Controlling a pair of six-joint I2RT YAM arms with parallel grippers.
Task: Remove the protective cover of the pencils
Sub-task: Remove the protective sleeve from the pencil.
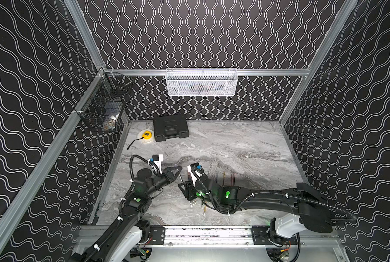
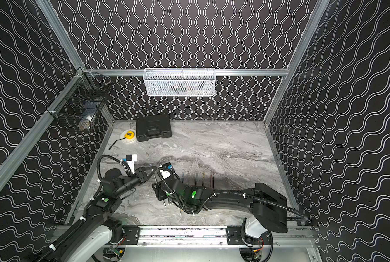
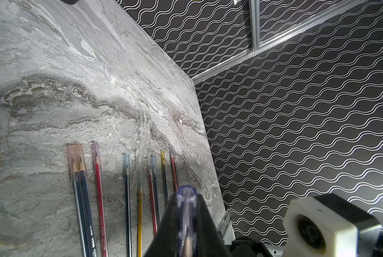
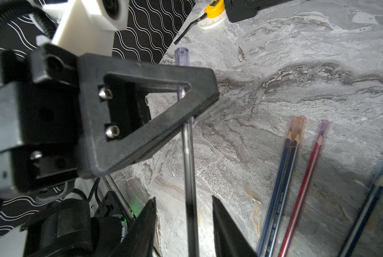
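Tabletop (image 3: pixel 52 100) pencils (image 3: pixel 99 195), caps (image 3: pixel 95 151) wrist-view only

In both top views my right arm (image 1: pixel 268 200) covers the middle of the pencils (image 1: pixel 224 176), and contents of the white basket (image 1: pixel 212 72) are illegible.

Bright overhead light; white basket (image 1: pixel 201 82) glaring upper centre in both top views; right wrist view smeared lower right, perhaps motion.
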